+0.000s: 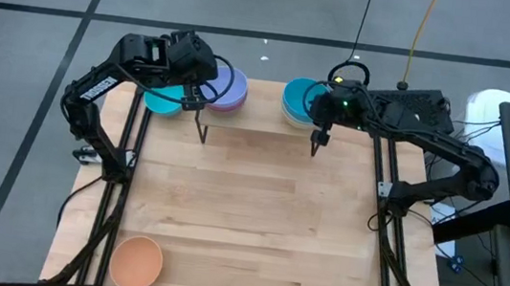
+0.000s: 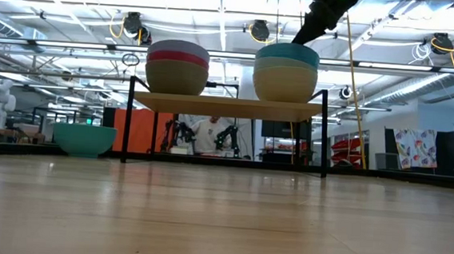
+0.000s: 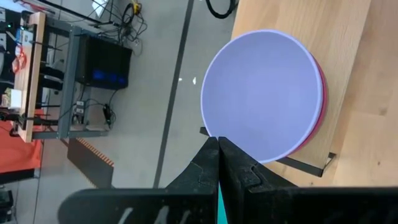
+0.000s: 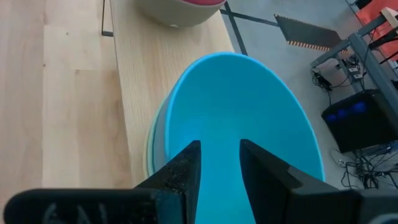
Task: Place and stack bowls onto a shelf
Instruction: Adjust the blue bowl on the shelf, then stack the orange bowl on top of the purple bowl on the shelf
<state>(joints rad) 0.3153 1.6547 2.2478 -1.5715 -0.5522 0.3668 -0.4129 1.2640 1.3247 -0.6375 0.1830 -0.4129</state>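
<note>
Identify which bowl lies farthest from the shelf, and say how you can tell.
The orange bowl. It sits alone near the table's front left corner, while every other bowl is stacked on the shelf or beside it at the far edge.

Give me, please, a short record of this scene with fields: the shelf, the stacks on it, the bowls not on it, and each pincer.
shelf: low rack with wooden top, at the table's far edge
left stack: lavender bowl on top, magenta under it, olive-grey lowest
right stack: cyan-blue bowl on top, cream bowl lowest
off the shelf: orange bowl at the table's near left corner; cyan-blue bowl on the table left of the shelf
left pincer: shut, empty, above the left stack
right pincer: open, above the right stack
</note>
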